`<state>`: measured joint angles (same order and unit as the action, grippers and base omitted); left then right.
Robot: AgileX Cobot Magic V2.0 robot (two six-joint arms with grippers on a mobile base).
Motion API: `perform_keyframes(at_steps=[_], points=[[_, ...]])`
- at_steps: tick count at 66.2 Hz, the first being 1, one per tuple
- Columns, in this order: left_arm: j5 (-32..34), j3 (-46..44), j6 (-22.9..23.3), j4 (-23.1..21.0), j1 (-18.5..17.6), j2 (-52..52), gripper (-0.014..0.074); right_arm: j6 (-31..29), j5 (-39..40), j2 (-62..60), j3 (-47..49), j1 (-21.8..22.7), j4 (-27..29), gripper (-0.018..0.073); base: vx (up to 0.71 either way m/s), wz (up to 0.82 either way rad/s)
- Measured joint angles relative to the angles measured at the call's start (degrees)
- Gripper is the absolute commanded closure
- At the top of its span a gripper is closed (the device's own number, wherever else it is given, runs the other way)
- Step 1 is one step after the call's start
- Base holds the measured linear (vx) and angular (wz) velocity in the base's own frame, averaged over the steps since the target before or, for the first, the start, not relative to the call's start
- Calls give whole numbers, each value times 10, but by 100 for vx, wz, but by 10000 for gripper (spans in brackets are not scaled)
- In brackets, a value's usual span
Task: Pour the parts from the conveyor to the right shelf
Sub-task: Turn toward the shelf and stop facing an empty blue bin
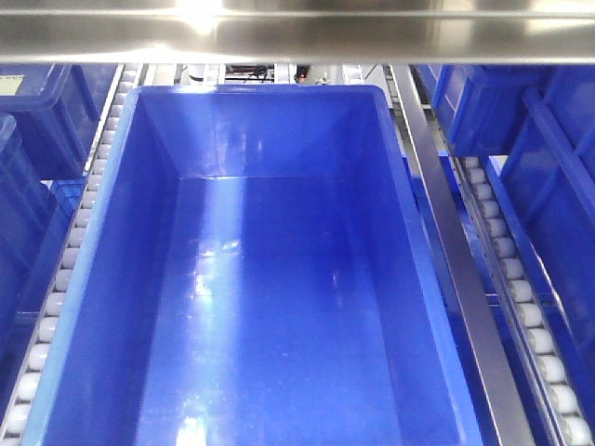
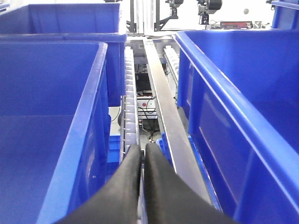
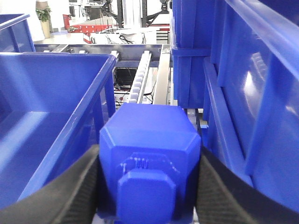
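Clamping a single blue part (image 3: 148, 140) between them, the right fingers (image 3: 77, 196) were spread only to the width of its cube body, one black pad pressed on each side face. Its short octagonal stud faced the camera at bottom centre of the right wrist view. The part hung over the gap between a blue bin (image 3: 51, 116) at left and stacked blue bins (image 3: 243, 93) at right. The left bin's rim ran just beside the left pad, and the wall of the right stack stood close to the other pad. Ahead of the part, a roller lane (image 3: 140, 79) and a steel rail (image 3: 162, 79) of the right shelf (image 3: 93, 48) ran toward the top of the frame, a narrow open channel. In the left wrist view, the left fingers (image 2: 124, 186) were pressed together at bottom centre with only a thin seam between them, and they held nothing. They sat above a lane of white rollers (image 2: 129, 93) beside a slanting steel rail (image 2: 166, 112), with the rim of one bin (image 2: 88, 116) close at left and another bin wall (image 2: 219, 121) close at right. In the front view a large bin (image 1: 125, 279) filled the frame, its glossy floor bare, flanked by rollers (image 1: 70, 269) at left and a steel bar (image 1: 446, 232) at right.
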<state>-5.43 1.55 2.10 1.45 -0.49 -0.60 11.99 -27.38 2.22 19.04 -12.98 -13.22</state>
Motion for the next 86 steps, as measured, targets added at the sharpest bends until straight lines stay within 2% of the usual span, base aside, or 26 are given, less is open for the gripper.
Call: perform_keyframes(at_steps=[86], points=[[0,0,0,0,0,13,603,0,18,0,0,0,0,564,1,0]])
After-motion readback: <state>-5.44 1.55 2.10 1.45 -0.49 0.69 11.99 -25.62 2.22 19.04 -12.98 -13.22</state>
